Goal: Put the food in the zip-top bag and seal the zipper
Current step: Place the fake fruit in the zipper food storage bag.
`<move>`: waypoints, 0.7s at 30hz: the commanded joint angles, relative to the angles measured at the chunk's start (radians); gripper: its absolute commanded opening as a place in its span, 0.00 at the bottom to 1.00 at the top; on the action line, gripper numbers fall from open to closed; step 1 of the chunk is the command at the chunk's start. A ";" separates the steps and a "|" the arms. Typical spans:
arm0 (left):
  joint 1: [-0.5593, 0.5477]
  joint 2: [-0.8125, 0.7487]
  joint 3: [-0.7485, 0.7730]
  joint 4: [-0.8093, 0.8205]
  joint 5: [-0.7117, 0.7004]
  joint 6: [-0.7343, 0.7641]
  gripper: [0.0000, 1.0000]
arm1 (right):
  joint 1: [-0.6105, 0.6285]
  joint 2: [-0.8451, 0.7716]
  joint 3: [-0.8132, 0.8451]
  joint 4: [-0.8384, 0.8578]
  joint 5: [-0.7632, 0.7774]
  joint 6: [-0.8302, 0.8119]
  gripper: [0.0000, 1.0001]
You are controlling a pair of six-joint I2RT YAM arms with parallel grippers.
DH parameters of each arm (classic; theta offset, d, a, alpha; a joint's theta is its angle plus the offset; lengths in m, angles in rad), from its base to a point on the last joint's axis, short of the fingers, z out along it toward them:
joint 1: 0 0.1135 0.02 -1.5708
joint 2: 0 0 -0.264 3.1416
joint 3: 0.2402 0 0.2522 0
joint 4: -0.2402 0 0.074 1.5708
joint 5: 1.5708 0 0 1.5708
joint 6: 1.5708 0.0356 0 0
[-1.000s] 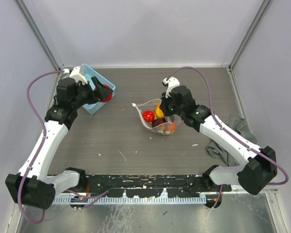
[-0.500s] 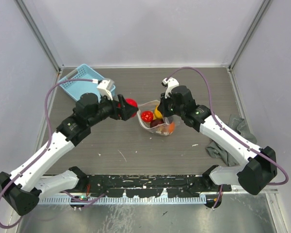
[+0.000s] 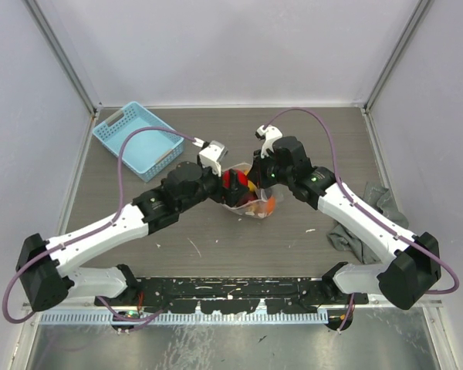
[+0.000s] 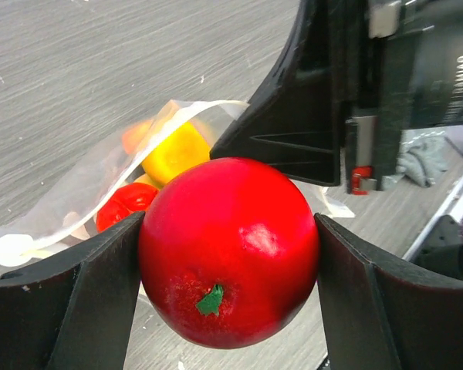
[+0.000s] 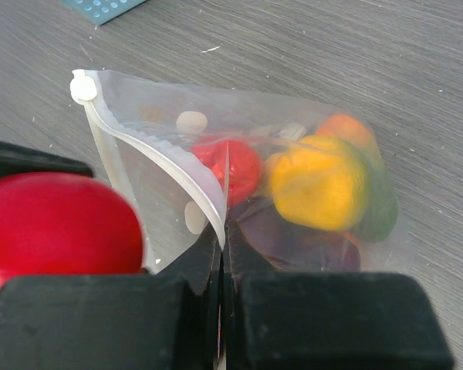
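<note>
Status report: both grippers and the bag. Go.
Left gripper shut on red fruit, at zip-top bag mouth. Right gripper shut on bag edge, mouth held open. Other fruits inside, zipper unsealed. Left gripper and its fruit blocking the mouth.

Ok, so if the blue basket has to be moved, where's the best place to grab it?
Probably by the rim of a side wall on the blue basket, coming straight down from above and straddling that wall. The basket sits upright with its top open, its lattice walls are thin enough to pinch, and the whole body looks too wide to span.

Zip-top bag mouth crowded: right end effector pinches rim, left end effector with red fruit at opening.
</note>
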 commanded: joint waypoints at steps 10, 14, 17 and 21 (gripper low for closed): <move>-0.030 0.167 -0.006 0.134 -0.218 0.035 0.53 | -0.001 -0.043 0.040 0.039 -0.057 0.025 0.00; -0.030 0.191 0.001 0.141 -0.233 0.023 0.66 | 0.000 -0.041 0.036 0.044 -0.062 0.027 0.00; -0.031 0.193 0.008 0.134 -0.231 0.012 0.74 | 0.000 -0.039 0.031 0.047 -0.062 0.029 0.00; -0.030 0.162 0.016 0.108 -0.205 -0.006 0.86 | 0.000 -0.037 0.028 0.049 -0.062 0.029 0.00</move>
